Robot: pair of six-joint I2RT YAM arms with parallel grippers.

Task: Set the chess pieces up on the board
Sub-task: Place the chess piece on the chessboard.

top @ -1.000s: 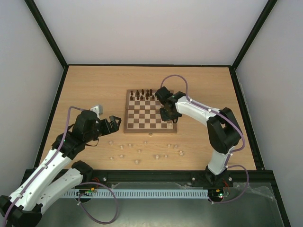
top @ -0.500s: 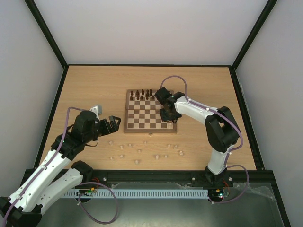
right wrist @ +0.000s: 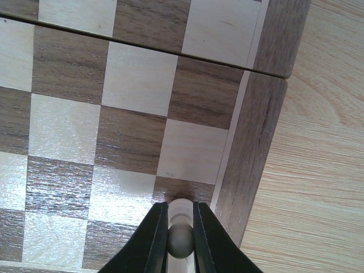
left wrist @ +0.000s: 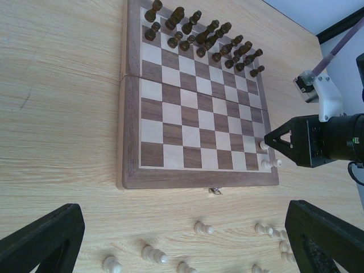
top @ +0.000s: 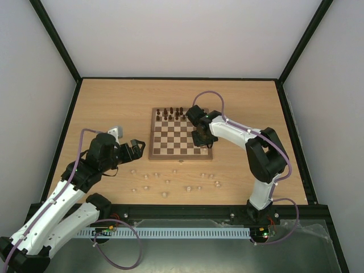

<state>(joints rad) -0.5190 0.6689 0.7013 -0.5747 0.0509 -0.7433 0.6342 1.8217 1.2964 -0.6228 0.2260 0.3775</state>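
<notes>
Step in hand: the right gripper (right wrist: 174, 242) is pinched on a pale chess piece (right wrist: 180, 239) over the board's (left wrist: 131, 176) right column, near its front right corner; best to lower it straight until the base sits flat mid-square, then part the fingers only slightly
Neighbour: one pale piece (left wrist: 271, 164) already stands at that corner, just beside; lift straight up
Left gripper (left wrist: 187, 242): spread wide, holding nothing, over the desk (top: 102, 102) off the board's front left corner
Loose pieces (top: 170, 183): scattered along the desk in front of the board
Dark pieces (left wrist: 199, 35): far rows
Open room: middle rows bare; right border close
</notes>
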